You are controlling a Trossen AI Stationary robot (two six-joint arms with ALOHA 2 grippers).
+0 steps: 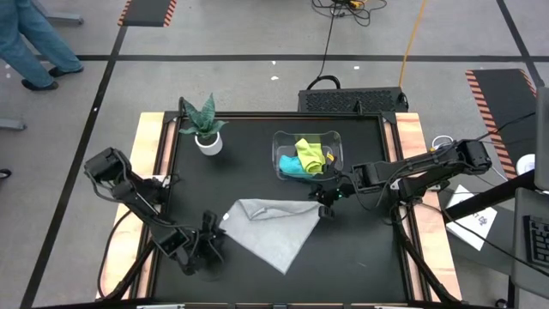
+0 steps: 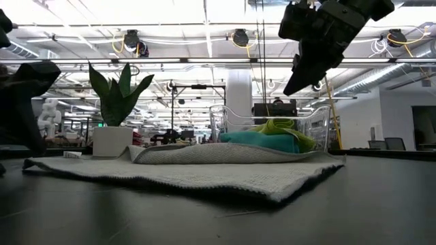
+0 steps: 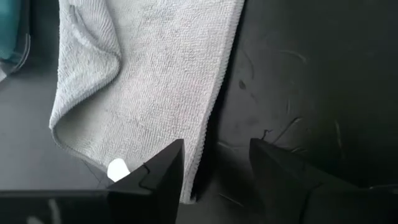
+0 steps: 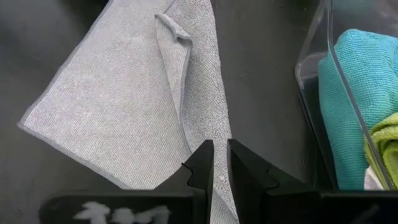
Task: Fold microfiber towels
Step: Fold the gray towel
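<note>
Right gripper (image 4: 219,163) hovers empty above the grey towel (image 1: 274,227) corner at 3 o'clock. Left gripper (image 3: 214,163) stands open, empty, at 9 o'clock. Align edges when folding.

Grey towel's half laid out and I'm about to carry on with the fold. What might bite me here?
1. The right gripper is nearly shut but empty, above the grey towel at its corner beside the clear bin; dragging could catch the bin.
2. The left gripper is open and empty, so that side lies loose and may slide.
3. A flap is already doubled over; folding now may trap it.
</note>
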